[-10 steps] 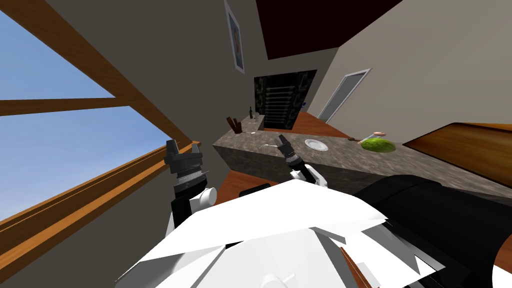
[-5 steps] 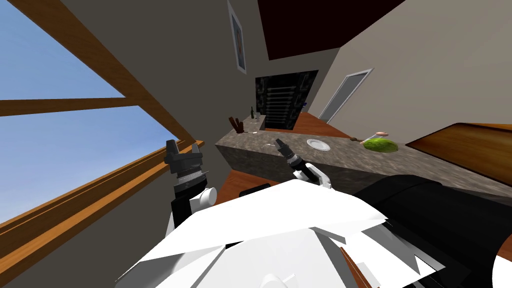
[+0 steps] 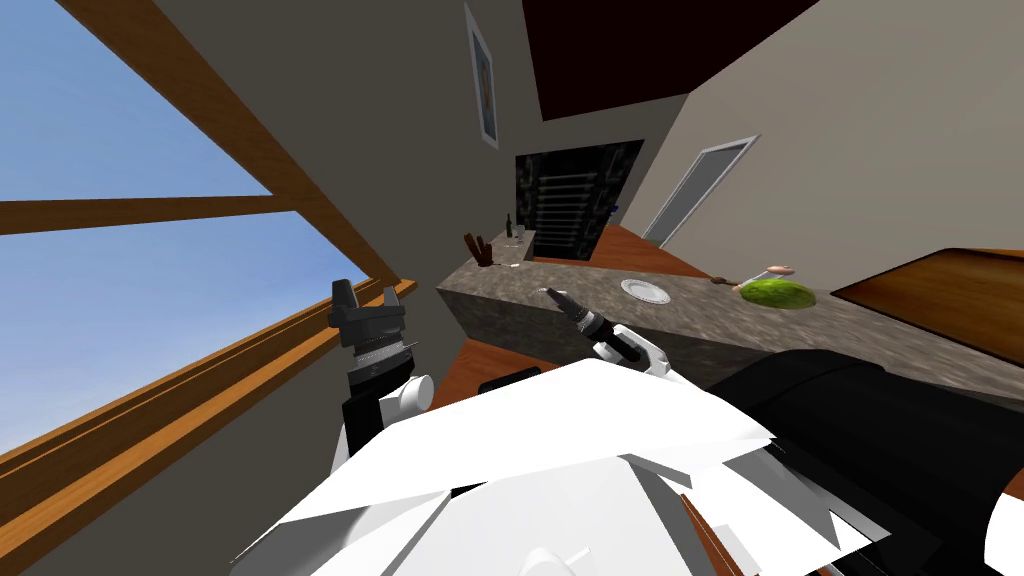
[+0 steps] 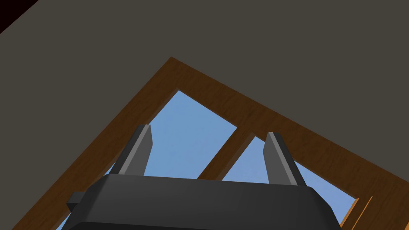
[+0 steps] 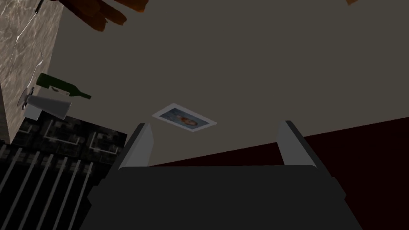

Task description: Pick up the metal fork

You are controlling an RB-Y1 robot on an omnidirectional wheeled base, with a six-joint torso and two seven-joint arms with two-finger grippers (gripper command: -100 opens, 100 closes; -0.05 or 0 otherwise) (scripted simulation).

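Desk (image 3: 720, 322): mottled grey stone top, running from the middle of the room to the right, with its left end under a dull grey-brown wall. Toward that end stand a brown block (image 3: 478, 250), a green bottle (image 5: 60, 85) and a pale glass (image 5: 46, 106). A white plate (image 3: 645, 291) sits further right.

Right claw (image 5: 214, 124): wide, nothing between its 2 fingers, poised over the desk's near left end. It points along the desk and up at the wall, not down at the stone.

Left claw (image 3: 368, 291): wide, empty, raised by the window, well apart from the desk.

Fork (image 5: 27, 24): I take it to be the thin pale utensil lying flat on the stone near the brown block; the tines are too small to confirm. A 2nd thin shape lies toward the bottle. The fork is ahead of the right claw and below its line, apart from both fingers.

Risks:
- Closing at this pitch would catch air.
- Dropping without tipping the wrist could jab the blades into the stone or skate the flat fork aside.
- Over-reaching could clip the brown block.
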